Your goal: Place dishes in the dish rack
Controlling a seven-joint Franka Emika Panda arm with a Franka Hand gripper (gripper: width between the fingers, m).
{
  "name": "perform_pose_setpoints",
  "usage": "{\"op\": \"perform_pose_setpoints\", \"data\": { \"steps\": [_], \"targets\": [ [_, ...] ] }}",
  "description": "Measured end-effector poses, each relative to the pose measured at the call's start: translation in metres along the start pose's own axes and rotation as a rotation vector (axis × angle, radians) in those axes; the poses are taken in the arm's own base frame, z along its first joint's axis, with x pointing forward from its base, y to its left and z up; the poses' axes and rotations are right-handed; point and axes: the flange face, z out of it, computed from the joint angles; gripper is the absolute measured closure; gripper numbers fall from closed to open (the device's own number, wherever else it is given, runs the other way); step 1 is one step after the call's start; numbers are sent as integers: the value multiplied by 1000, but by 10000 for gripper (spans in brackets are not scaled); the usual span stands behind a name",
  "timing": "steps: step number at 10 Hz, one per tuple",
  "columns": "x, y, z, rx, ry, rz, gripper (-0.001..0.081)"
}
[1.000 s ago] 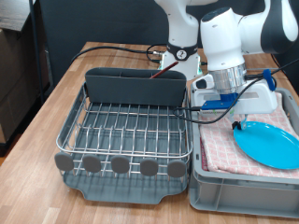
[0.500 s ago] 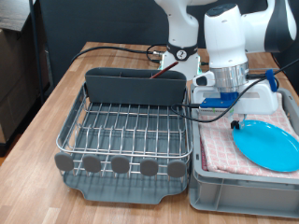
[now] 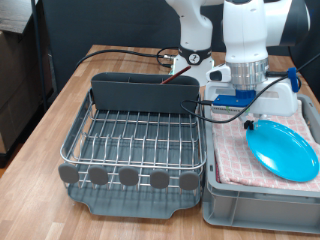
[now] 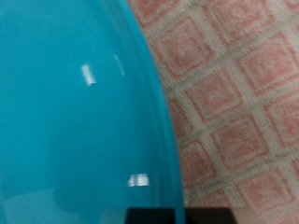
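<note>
The light-blue plate is over the checkered cloth in the grey bin, its edge at the exterior view's left raised. My gripper is shut on that raised edge and holds the plate tilted. In the wrist view the plate fills most of the picture, with the cloth beside it. The dish rack stands at the exterior view's left with only a thin red stick in it; its grey cutlery holder is at the back and the round knobs at the front. The mug and the spoon are out of view.
The grey bin stands tight against the rack's right side. My white and blue gripper with black cables is above the bin. The wooden table carries it all, with a dark cabinet at far left.
The arm has risen. The plate's left edge has come up off the cloth with the gripper, and the plate now tilts.
</note>
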Motion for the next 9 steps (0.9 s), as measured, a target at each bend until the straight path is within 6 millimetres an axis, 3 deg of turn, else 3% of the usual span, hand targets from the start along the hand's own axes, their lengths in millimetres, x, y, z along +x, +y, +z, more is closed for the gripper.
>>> {"op": "perform_pose_setpoints", "data": {
  "steps": [9],
  "targets": [
    [-8, -14, -84, -239, 122, -103, 787]
  ]
}}
